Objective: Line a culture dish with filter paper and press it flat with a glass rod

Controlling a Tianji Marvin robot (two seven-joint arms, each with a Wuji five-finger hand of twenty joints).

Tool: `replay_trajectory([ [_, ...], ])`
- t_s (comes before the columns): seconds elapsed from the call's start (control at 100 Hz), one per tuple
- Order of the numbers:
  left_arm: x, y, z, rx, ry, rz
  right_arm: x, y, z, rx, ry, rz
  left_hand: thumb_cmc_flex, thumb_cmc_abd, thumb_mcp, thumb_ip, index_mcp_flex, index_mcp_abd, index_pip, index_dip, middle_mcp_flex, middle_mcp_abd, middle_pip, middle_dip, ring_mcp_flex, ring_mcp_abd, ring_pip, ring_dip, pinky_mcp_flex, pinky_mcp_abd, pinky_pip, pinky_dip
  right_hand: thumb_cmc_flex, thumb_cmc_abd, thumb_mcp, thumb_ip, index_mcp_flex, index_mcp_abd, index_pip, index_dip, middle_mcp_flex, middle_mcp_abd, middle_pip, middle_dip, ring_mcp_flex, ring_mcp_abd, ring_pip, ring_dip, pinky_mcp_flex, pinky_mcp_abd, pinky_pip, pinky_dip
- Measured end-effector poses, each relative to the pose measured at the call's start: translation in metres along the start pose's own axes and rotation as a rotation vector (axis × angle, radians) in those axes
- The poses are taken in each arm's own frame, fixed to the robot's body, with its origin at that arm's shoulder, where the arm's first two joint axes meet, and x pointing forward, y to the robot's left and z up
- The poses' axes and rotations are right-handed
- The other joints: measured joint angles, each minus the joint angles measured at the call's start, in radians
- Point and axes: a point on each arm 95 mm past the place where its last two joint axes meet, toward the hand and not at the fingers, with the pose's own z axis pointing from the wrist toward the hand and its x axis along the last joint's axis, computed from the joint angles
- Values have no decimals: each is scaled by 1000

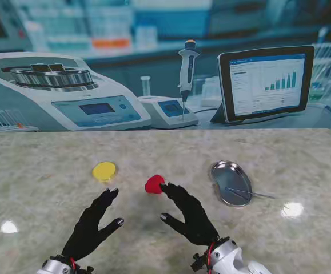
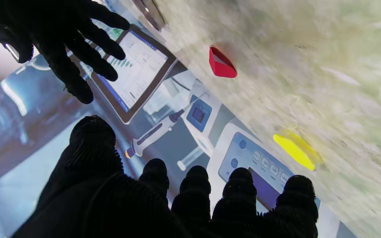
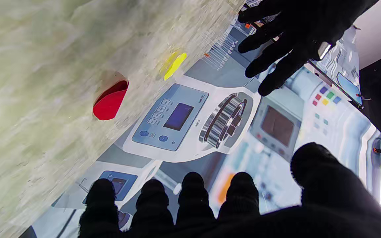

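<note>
An oval steel culture dish [image 1: 231,182] lies on the marble table, right of centre, and a thin glass rod [image 1: 250,194] rests across its nearer rim. A red paper disc [image 1: 154,184] [image 2: 222,64] [image 3: 109,102] lies left of the dish, one edge raised off the table. A yellow paper disc [image 1: 104,170] [image 2: 294,150] [image 3: 174,64] lies flat farther left. My right hand [image 1: 188,212] [image 3: 210,208] is open, its fingertips right beside the red disc; whether they touch it I cannot tell. My left hand [image 1: 94,225] [image 2: 177,198] is open, nearer to me than the yellow disc.
The far edge of the table [image 1: 165,132] meets a printed lab backdrop showing a centrifuge, a pipette and a tablet. The other hand shows in each wrist view: the right hand [image 2: 61,39] and the left hand [image 3: 293,33].
</note>
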Motion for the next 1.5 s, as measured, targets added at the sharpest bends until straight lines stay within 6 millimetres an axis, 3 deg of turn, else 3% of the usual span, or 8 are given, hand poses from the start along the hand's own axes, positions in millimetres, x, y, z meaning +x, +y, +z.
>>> replay_trajectory([
  [0.71, 0, 0, 2, 3, 9, 14, -1, 4, 0, -21, -6, 0, 0, 0, 0, 0, 0, 0, 0, 23, 0, 0, 0, 14, 0, -1, 0, 0, 0, 0, 0, -11, 29, 0, -1, 0, 0, 0, 11, 53, 0, 0, 25, 8, 0, -2, 0, 22, 2, 0, 8, 35],
  [0.89, 2, 0, 6, -1, 14, 19, -1, 7, 0, -31, -6, -1, 0, 0, 0, 0, 0, 0, 14, 48, 0, 0, 6, 63, 0, -1, 0, 0, 0, 0, 0, -12, 43, 0, -1, 0, 0, 0, 11, 79, 0, 0, 29, 8, 0, -2, 0, 23, 3, 0, 10, 36],
  [1.04, 2, -8, 8, -2, 15, 92, 0, 9, -1, -43, -6, -4, 15, 0, 0, 0, 0, 3, 66, 86, 0, 0, 21, 149, 0, -1, 0, 36, 0, 0, 0, -12, 49, 0, -1, 0, 0, 0, 12, 102, 0, 0, 39, 8, 0, -2, 0, 33, 3, 0, 18, 46],
  [1.29, 2, -17, 18, -3, 1, 118, 2, 15, -3, -69, -11, 0, 36, 0, 0, 0, 0, 14, 159, 150, 0, 0, 30, 176, 0, -1, 1, 62, 0, 0, 0, -12, 53, 0, -12, 0, 0, 0, 12, 138, 0, 0, 44, 8, 0, -2, 0, 33, 3, 0, 23, 48],
  [1.5, -1, -28, 34, -65, -21, 252, 2, 16, -3, -76, -14, 5, 36, 0, 0, 0, 0, 14, 173, 162, 0, 0, 31, 176, 0, -1, 1, 72, 0, -1, 0, -12, 53, 0, -12, 0, 0, 0, 12, 156, 0, 0, 51, 8, 0, -2, 0, 33, 3, 0, 26, 48],
])
